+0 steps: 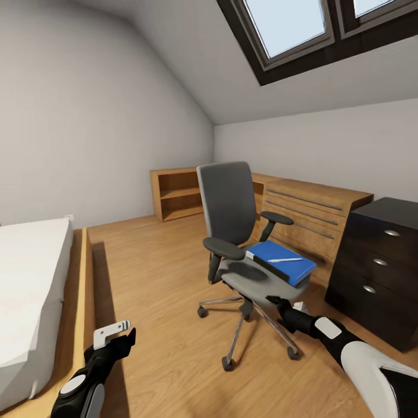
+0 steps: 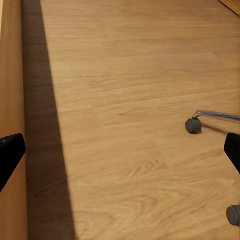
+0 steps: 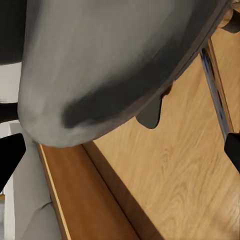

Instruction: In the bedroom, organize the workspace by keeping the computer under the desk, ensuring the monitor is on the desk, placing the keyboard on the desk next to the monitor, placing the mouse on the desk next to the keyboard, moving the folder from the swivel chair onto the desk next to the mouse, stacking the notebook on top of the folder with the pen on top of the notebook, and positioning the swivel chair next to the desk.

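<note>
Jaws of our right gripper [image 1: 283,302] spread at the swivel chair [image 1: 247,244] seat edge, poised to grasp; left gripper [image 1: 116,335] spread, idle; folder [image 1: 283,261] and pen [image 1: 284,260] resting on the seat.

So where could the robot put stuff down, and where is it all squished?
The swivel chair seat is half taken: the folder and pen fill the side nearest the desk, leaving bare grey seat by the other armrest. Wide bare floor lies between bed and chair. It is tight between chair and desk, near the right gripper.
</note>
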Motion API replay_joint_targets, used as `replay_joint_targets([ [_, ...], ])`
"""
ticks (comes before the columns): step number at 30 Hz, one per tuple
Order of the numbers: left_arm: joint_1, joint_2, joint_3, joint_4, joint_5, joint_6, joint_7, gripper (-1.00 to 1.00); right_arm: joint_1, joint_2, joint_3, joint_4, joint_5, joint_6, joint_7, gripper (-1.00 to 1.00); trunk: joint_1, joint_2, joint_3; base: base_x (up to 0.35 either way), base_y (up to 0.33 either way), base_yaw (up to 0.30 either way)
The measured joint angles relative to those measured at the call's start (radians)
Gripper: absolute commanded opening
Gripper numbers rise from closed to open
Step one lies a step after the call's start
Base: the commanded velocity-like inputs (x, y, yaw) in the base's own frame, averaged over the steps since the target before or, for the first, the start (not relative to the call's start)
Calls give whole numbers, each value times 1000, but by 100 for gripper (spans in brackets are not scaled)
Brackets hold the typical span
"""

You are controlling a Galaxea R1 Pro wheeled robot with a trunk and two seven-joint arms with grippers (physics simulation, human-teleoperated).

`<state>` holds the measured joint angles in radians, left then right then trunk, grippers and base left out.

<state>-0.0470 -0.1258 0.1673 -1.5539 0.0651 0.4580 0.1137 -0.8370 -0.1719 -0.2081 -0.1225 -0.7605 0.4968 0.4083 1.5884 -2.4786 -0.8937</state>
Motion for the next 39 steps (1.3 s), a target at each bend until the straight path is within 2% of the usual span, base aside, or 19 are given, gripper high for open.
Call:
replay_joint_targets([
  [5,0,0,0,0,0,2,0,100,0,-1,0,-1,1,-1,-1,100,0,0,0,270,0,0],
  [7,0,1,0,0,0,3,0,100,1,-2,10,0,13,-4,-2,100,0,0,0,305,0,0],
  [10,0,1,-1,0,0,5,-1,100,0,-3,-8,-2,-5,0,1,100,0,0,0,261,0,0],
  [13,0,1,0,0,0,6,0,100,0,-3,2,-1,11,-4,-2,100,0,0,0,202,0,0],
  [39,0,1,0,3,0,2,0,100,0,-3,3,-1,8,-4,0,100,0,0,0,194,0,0],
])
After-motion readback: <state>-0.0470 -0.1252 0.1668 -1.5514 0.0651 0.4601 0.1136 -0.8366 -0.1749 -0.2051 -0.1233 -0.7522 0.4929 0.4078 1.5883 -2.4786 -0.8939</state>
